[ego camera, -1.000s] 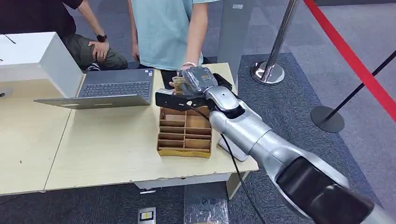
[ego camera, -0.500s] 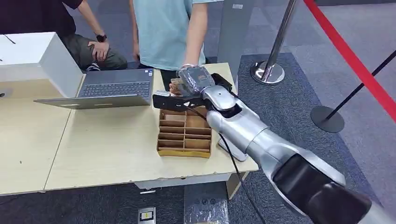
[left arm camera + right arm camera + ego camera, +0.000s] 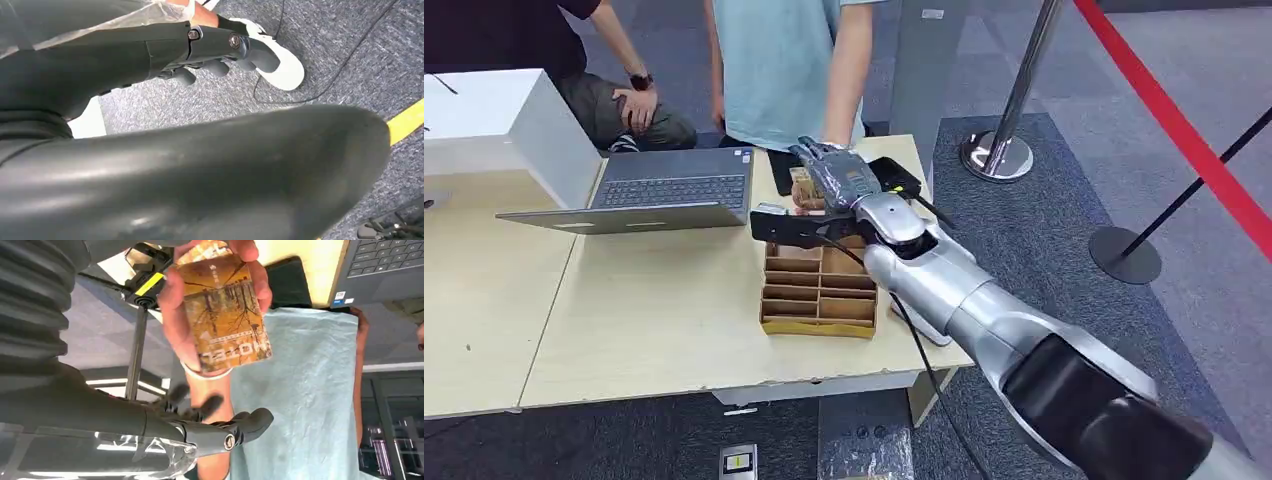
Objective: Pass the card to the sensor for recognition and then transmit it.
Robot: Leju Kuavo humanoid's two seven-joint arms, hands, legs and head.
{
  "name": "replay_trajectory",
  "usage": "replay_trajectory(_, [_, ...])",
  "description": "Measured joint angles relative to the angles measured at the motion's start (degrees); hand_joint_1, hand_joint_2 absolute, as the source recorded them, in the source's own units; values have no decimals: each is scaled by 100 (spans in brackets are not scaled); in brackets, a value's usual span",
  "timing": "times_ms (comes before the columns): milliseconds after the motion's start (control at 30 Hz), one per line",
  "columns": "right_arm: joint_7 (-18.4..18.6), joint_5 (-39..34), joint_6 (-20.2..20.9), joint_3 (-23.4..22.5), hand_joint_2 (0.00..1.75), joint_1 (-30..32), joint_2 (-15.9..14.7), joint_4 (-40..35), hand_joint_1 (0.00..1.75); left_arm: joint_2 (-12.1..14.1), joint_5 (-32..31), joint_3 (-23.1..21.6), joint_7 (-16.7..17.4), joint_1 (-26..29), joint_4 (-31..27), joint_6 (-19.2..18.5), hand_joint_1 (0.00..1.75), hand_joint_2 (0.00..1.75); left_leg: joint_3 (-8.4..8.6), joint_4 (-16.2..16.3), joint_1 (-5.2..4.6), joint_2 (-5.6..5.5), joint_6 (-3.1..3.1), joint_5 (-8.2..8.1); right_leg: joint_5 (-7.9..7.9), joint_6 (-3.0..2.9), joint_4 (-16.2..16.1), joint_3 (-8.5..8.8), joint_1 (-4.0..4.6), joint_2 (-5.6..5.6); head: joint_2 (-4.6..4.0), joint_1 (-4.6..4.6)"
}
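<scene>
**Card held by a person's hand beside the robot's empty right hand**

The right hand point(image 3: 829, 185) is stretched out over the far edge of the wooden table point(image 3: 654, 320), above the back end of a brown divided tray point(image 3: 819, 295). In the right wrist view its fingers point(image 3: 210, 405) are seen spread apart with nothing between them, so the hand is released and grasps nothing.

The card point(image 3: 225, 315), golden-brown with a tree pattern and printed letters, is held by a person's hand point(image 3: 180, 320) close in front of the robot's palm. The person's thumb and fingers are wrapped around the edges of the card, and a light band is seen at the wrist. In the head view only a small part of the card point(image 3: 802, 185) is visible, just behind the robot's fingers. The person, in a light blue shirt point(image 3: 769, 70), stands at the far side of the table.

A black flat device point(image 3: 892, 178) lies on the table just beside the right hand. An open laptop point(image 3: 664, 190) is placed further to the left, and next to it a white box point(image 3: 514, 125).

The left hand point(image 3: 215, 55) hangs above grey carpet; its dark fingers are stretched out and nothing is seen in them.
</scene>
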Motion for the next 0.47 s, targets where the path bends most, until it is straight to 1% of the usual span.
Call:
replay_trajectory(200, [-2,-96,94,-2,175,0,-4,-9,0,2,13,-11,-76,0,0,0,0,0,1,1,0,0,0,0,0,0,0,-1,0,0,0,0])
replay_trajectory(267, [57,-81,171,-2,175,0,-37,-50,0,4,37,-11,-101,0,0,0,0,0,1,1,0,0,0,0,0,0,-1,-2,0,0,0,0])
replay_trajectory(433, [319,-100,324,-18,175,5,-265,-291,0,9,79,-15,-103,8,2,0,0,0,3,4,-1,1,0,0,0,0,-3,-1,-1,0,0,0])
replay_trajectory(467, [408,-107,365,-31,175,12,-378,-391,0,9,103,-15,-101,10,0,0,0,0,5,6,-1,1,0,0,0,0,-5,-2,-1,0,0,0])
